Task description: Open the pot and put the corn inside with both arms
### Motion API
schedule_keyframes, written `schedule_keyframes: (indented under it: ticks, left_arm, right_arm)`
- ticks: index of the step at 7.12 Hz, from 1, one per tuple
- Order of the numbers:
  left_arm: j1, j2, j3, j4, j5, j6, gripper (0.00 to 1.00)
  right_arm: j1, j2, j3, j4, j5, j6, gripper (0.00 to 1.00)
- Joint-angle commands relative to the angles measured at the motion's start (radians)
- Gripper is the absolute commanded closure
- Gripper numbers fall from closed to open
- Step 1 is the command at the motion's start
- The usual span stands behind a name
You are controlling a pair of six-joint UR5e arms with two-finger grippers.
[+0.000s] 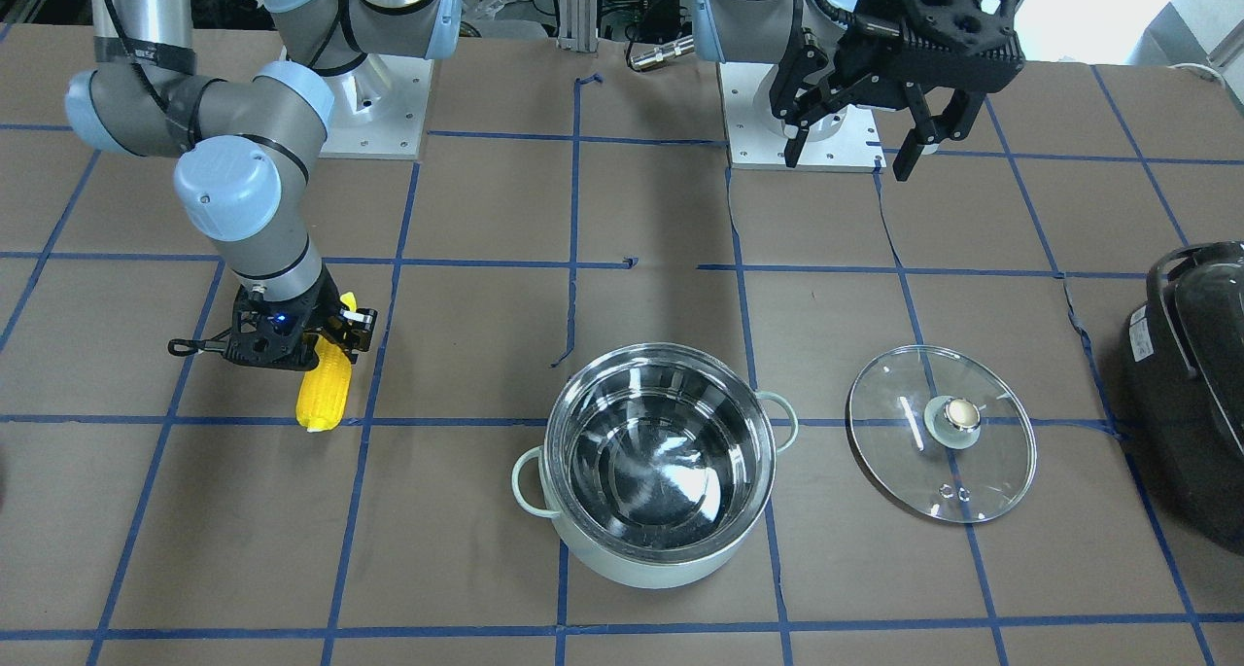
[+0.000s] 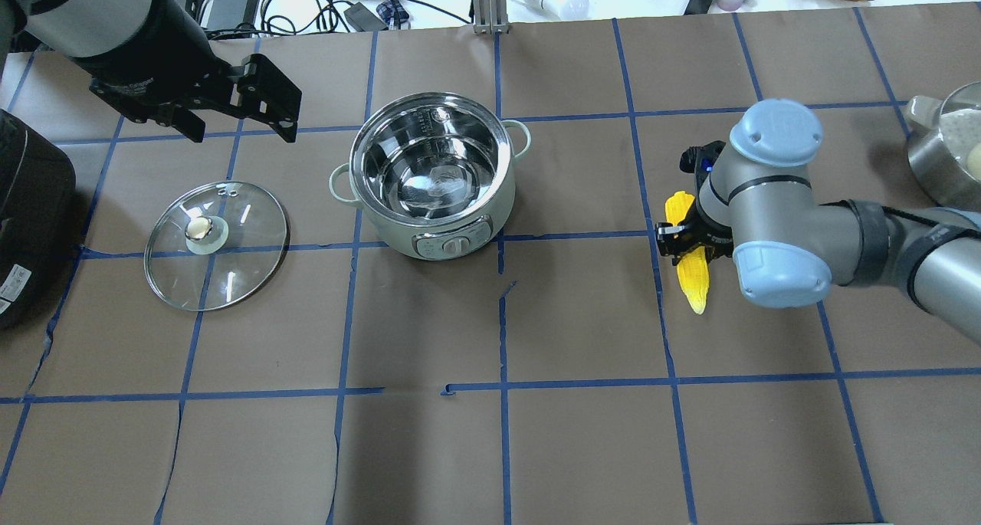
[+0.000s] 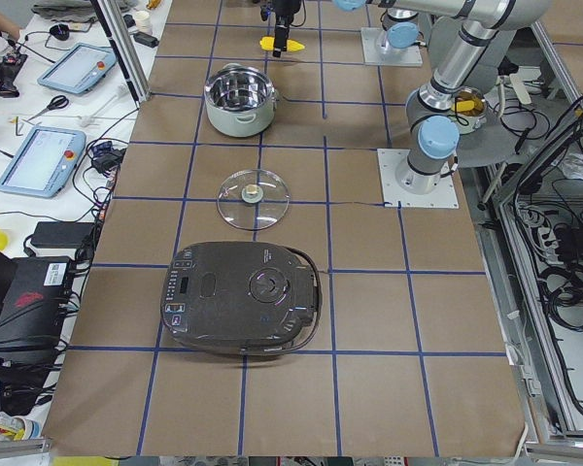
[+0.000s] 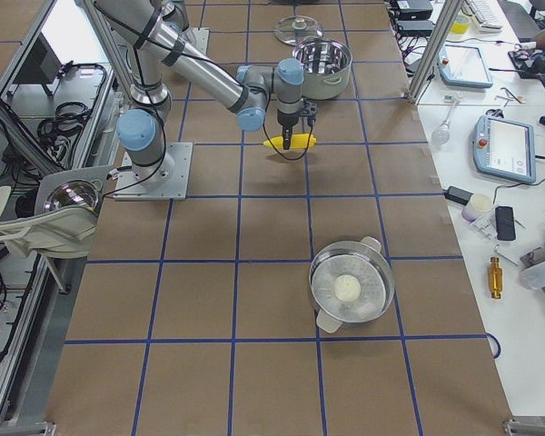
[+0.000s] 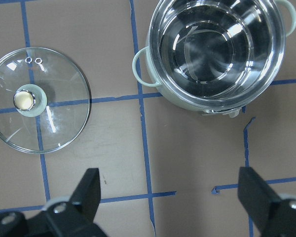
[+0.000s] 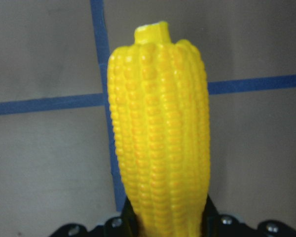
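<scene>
Right pincer (image 1: pixel 328 343) is clamped on the corn (image 1: pixel 324 391). Most of the cob sticks out past the grip, over a blue tape crossing (image 6: pixel 99 101). I can't tell if the cob touches the worktop (image 1: pixel 466 510). The corn is well apart from the pot (image 1: pixel 671 564), on the robot's right of it.

The pot sits mid-worktop, upright and uncovered, steel interior showing. The lid (image 1: pixel 914 472) lies flat on the worktop with its knob (image 1: pixel 957 415) up. It's near the pot on the robot's left, not touching.

Left pincer (image 1: pixel 847 158) hangs high near its base with jaws spread wide. Its wrist view looks down on both lid and pot. There's a black appliance (image 1: pixel 1195 355) at the worktop's left end, beyond the lid.
</scene>
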Motion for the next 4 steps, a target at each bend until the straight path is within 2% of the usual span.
schedule_keyframes:
  ticks: [1, 3, 4]
  left_arm:
    - [0.0, -0.002, -0.003, 0.001, -0.002, -0.003, 0.0]
    - [0.011, -0.005, -0.018, 0.01, -0.005, -0.011, 0.0]
    - [0.014, -0.009, -0.033, 0.048, -0.005, -0.005, 0.0]
  right_arm:
    - [0.089, 0.037, -0.243, 0.154, 0.006, 0.071, 1.0]
    - [0.265, 0.161, -0.549, 0.327, -0.005, 0.278, 1.0]
    - [0.347, 0.236, -0.68, 0.375, 0.004, 0.378, 1.0]
